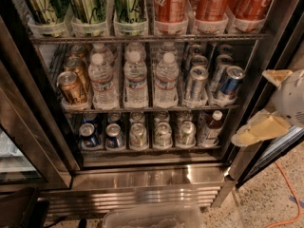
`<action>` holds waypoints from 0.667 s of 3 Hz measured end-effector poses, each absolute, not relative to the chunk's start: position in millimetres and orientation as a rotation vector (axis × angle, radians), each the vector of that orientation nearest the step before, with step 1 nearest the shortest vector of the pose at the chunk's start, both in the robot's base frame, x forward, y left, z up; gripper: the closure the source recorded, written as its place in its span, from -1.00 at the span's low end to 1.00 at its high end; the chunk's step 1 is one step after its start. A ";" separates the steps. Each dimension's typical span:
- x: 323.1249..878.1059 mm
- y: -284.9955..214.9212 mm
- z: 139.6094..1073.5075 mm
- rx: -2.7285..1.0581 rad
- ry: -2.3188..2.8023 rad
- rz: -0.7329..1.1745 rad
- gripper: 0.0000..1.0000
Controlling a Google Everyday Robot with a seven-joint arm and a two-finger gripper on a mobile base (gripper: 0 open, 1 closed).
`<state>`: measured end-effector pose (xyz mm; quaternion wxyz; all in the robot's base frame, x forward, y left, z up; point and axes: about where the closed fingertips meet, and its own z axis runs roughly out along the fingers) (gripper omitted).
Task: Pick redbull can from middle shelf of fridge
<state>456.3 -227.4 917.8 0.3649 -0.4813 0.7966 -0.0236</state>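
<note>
The fridge (152, 172) stands open in front of me, with wire racks of drinks. On the middle shelf (142, 109) the blue and silver redbull can (230, 82) stands at the front of the rightmost lane, next to mostly silver slim cans (195, 82). My gripper (260, 103) is at the right edge of the view, outside the fridge, to the right of and slightly below the redbull can. Its tan fingers (259, 129) are spread open and hold nothing.
Water bottles (135, 77) and gold cans (71, 87) fill the rest of the middle shelf. Big green cans (88, 4) and red cans (171, 4) are above, short cans (137, 134) below. A clear bin (152, 217) lies on the floor, and an orange cable (289, 194) at the right.
</note>
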 end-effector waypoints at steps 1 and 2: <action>472.1 -229.3 900.6 -1.130 2.020 -0.113 -1.00; 489.8 -240.9 894.4 -0.991 1.991 -0.145 -1.00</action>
